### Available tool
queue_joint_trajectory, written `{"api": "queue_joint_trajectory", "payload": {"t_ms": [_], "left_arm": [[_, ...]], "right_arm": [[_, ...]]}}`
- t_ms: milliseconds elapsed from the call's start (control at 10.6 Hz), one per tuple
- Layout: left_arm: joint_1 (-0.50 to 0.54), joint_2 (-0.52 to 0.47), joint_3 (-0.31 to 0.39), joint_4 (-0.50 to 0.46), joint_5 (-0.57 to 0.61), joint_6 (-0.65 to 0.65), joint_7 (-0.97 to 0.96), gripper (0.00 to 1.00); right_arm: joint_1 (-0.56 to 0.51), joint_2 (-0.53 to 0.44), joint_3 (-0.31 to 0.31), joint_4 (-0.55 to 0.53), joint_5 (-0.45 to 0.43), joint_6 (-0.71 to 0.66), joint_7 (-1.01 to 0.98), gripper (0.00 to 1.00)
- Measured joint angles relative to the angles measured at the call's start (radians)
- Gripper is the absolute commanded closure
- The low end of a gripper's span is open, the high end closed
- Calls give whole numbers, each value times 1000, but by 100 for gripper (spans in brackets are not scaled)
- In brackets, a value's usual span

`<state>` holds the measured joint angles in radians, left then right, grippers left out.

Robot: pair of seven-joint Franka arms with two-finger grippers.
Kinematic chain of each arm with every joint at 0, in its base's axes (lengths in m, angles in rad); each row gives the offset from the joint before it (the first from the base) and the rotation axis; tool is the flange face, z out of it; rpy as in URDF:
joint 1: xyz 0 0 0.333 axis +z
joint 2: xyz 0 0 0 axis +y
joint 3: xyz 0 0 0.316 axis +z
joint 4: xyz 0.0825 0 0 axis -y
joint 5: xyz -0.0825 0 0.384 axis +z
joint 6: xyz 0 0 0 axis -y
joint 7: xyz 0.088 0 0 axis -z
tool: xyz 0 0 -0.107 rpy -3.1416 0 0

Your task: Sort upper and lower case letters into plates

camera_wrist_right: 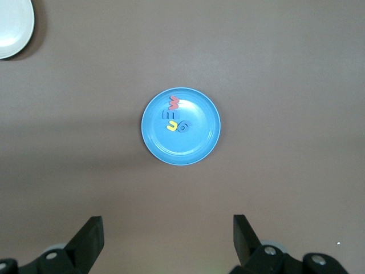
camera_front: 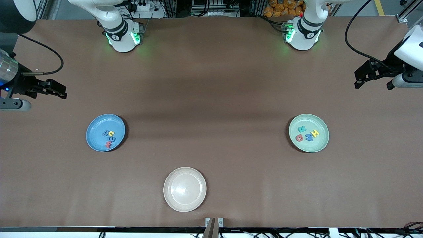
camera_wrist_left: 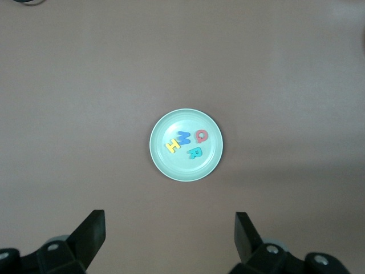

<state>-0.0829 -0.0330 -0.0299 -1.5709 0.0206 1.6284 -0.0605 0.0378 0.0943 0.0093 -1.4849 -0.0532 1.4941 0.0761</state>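
Observation:
The sky blue plate (camera_front: 99, 127) (camera_wrist_right: 194, 142) lies toward the right arm's end of the table and holds several small letters (camera_front: 109, 138) (camera_wrist_right: 174, 117) in red, blue and yellow, bunched together. Toward the left arm's end, the mint green plate (camera_front: 319, 143) (camera_wrist_left: 171, 162) carries a teal R (camera_front: 301, 129), a red Q (camera_front: 299, 138), a blue M (camera_front: 309, 137) and a yellow H (camera_front: 315, 133). My left gripper (camera_front: 357, 79) (camera_wrist_left: 170, 228) hangs open and empty high over its end of the table. My right gripper (camera_front: 63, 92) (camera_wrist_right: 168, 231) hangs open and empty over the other end.
A cream-beige plate (camera_front: 184, 189) with nothing in it lies nearest the front camera, midway between the two ends; its rim (camera_wrist_right: 11, 28) shows in the right wrist view. Brown table surface stretches between the plates and the arm bases.

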Motion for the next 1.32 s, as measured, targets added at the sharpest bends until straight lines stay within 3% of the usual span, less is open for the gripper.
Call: {"api": "queue_joint_trajectory", "payload": {"t_ms": [565, 1037, 1319], "left_arm": [[-4, 0, 0, 0, 0, -2, 0, 0], [-4, 0, 0, 0, 0, -2, 0, 0], [-5, 1, 0, 0, 0, -3, 0, 0]], "right_arm": [[-2, -33, 0, -24, 11, -7, 161, 0], [2, -38, 11, 3, 12, -7, 164, 0], [2, -38, 12, 5, 12, -7, 32, 0]]}}
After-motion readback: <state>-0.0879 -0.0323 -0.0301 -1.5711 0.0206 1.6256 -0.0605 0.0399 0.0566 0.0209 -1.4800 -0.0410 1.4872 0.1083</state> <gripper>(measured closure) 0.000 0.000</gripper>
